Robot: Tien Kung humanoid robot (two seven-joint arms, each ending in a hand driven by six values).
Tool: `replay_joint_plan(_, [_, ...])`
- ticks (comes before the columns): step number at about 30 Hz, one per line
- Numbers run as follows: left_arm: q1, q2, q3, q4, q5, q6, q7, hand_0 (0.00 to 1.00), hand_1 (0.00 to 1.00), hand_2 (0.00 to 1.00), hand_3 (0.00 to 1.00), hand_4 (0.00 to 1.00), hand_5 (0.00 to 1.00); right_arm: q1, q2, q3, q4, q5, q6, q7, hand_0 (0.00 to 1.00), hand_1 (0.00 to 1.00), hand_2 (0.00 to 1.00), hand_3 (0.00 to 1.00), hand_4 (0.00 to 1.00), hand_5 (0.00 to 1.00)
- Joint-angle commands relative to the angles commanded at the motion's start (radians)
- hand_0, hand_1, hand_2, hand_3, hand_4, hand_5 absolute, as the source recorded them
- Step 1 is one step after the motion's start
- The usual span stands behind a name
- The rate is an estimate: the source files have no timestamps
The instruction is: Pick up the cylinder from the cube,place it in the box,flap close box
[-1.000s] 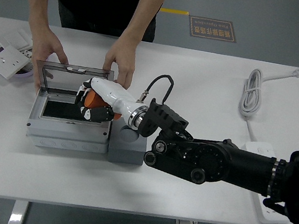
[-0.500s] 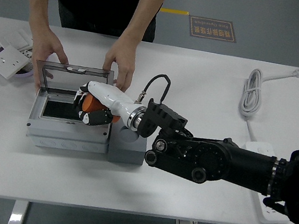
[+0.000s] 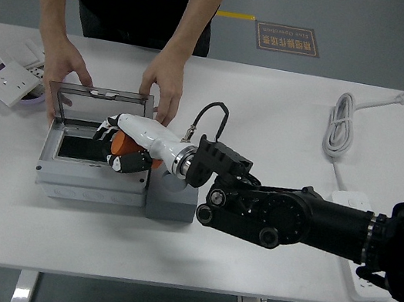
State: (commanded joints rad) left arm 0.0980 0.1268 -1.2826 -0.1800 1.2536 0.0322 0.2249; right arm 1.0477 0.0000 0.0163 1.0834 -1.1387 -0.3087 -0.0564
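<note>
My right hand (image 3: 119,146) reaches in from the right and is opening around an orange cylinder (image 3: 122,145), over the right part of the open grey box (image 3: 64,178). The box's clear lid (image 3: 96,105) stands upright at the back. A person's two hands (image 3: 163,82) hold that lid at its left and right corners. The grey cube (image 3: 170,196) sits against the box's right side, partly under my wrist. My left arm is out of view.
White wall sockets (image 3: 13,78) and a purple-rimmed dish lie at the far left. A coiled white cable (image 3: 341,125) and a white power strip (image 3: 358,265) sit on the right. The person stands at the far edge.
My right hand has moved a little left and down with the cylinder, further over the box's inside. The person's hands have stayed on the lid.
</note>
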Motion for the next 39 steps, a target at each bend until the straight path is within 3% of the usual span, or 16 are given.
replay_joint_plan(2, [-0.001,0.0,0.0,0.0,0.001,0.0,0.0,0.923,0.852,0.854,0.951,0.002,0.002,0.001,0.0,-0.001,0.0,0.0,0.0,0.002,0.786,0.72,0.749,0.727,0.689,0.088])
replay_joint_plan(3, [-0.002,-0.001,0.0,0.0,0.002,-0.001,0.0,0.923,0.852,0.854,0.951,0.002,0.002,0.001,0.0,-0.001,0.0,0.0,-0.001,0.003,0.808,0.733,0.768,0.771,0.761,0.124])
replay_joint_plan(20, [-0.002,-0.006,0.003,0.0,0.006,-0.002,-0.001,0.923,0.852,0.854,0.951,0.002,0.002,-0.004,0.0,-0.003,0.012,0.028,-0.025,0.027,0.819,0.738,0.77,0.78,0.816,0.169])
replay_joint_plan(39, [-0.003,-0.023,0.007,0.0,0.001,-0.004,-0.005,0.923,0.852,0.854,0.951,0.002,0.002,-0.016,0.0,0.156,0.108,0.009,-0.04,0.05,0.825,0.734,0.755,0.767,0.834,0.215])
